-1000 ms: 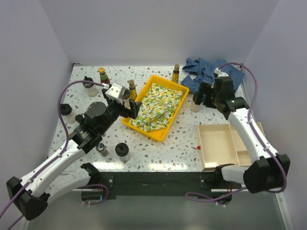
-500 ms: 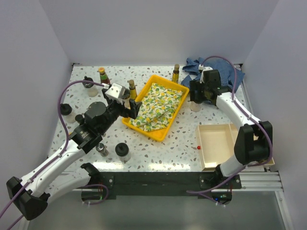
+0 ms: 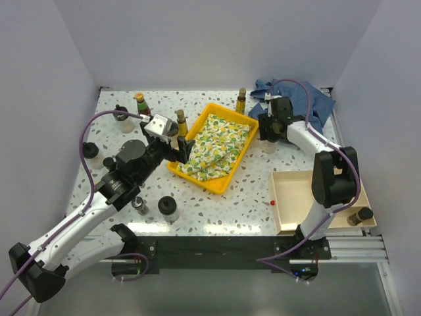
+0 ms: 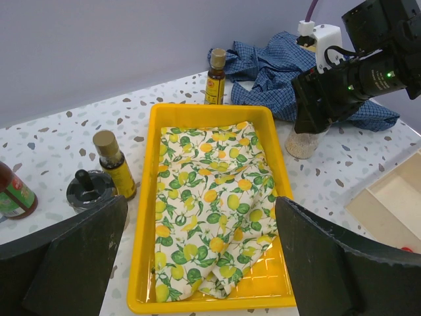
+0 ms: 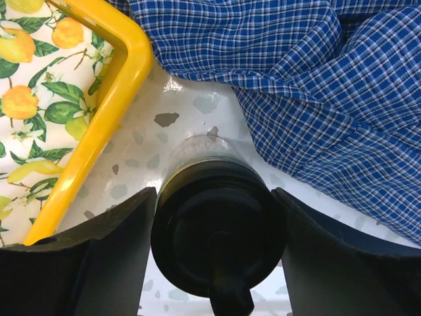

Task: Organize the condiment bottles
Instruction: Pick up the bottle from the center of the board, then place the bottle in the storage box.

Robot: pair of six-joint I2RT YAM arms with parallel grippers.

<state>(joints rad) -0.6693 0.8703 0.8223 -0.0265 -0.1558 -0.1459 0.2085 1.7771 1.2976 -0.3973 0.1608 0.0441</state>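
change since a second ago: right arm has folded in from the right edge toward the tray, and the right gripper (image 3: 266, 128) now sits over the squat jar (image 3: 268, 146). left arm has not shifted.
right gripper: fingers (image 5: 99, 263) stand either side of the jar's black lid (image 5: 217, 237), flush against it with no gap showing. judged a clamp on the lid, taken from above so the jar lifts upright.
left gripper (image 4: 200, 197): jaws wide apart, nothing between them, hovering over the left side of the yellow tray (image 4: 152, 164). judged to be waiting clear of the right arm's reach.
squat jar location: upright on the table, just right of the tray's far-right rim and just beside the blue checked cloth (image 5: 316, 79).
tray contents: lemon-print cloth (image 3: 214, 145) only; no bottle in it.
other bottles: far amber bottle (image 3: 241, 100) at the tray's far corner; second amber bottle (image 3: 181, 122) just left of the tray; green-labelled red bottle (image 3: 140, 103) far left; near jar (image 3: 168, 209) on the near left.
wooden box (image 3: 296, 197): near right, one small bottle at its right end.
risk: the cloth beside the jar could snag on lift-off.
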